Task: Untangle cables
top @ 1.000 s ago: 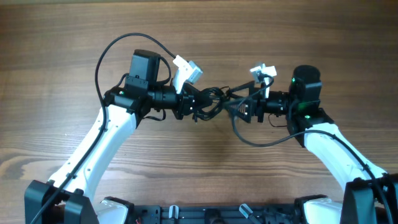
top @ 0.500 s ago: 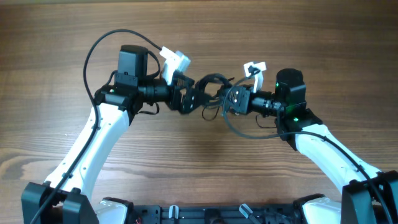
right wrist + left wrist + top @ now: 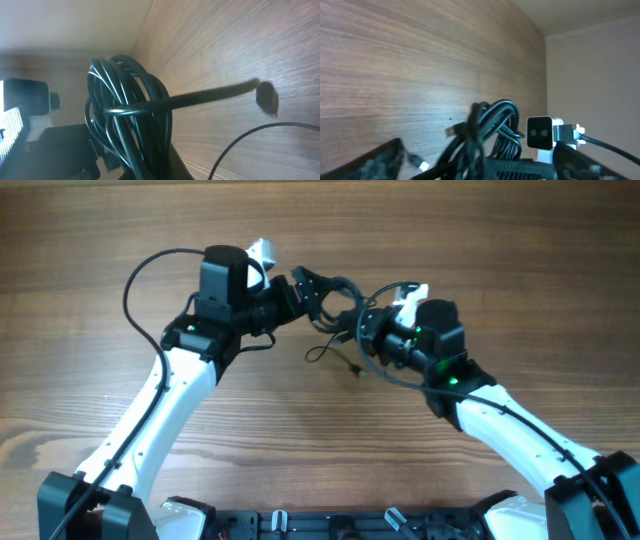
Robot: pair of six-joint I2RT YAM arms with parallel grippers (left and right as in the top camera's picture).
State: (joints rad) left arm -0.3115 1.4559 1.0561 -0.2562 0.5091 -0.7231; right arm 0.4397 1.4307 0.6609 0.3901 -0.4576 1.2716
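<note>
One tight coil, nothing separated yet: cables (image 3: 338, 292) aloft near far edge of surface (image 3: 100, 240), centre. My left hand (image 3: 305, 288) gapes wide around them; my right hand (image 3: 368, 330) seems pinched on them. One plug end (image 3: 266, 96) hangs loose.

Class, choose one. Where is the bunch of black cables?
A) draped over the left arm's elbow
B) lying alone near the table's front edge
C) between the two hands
C: the overhead view shows the cables bunched in the gap between the left hand and the right hand.
</note>
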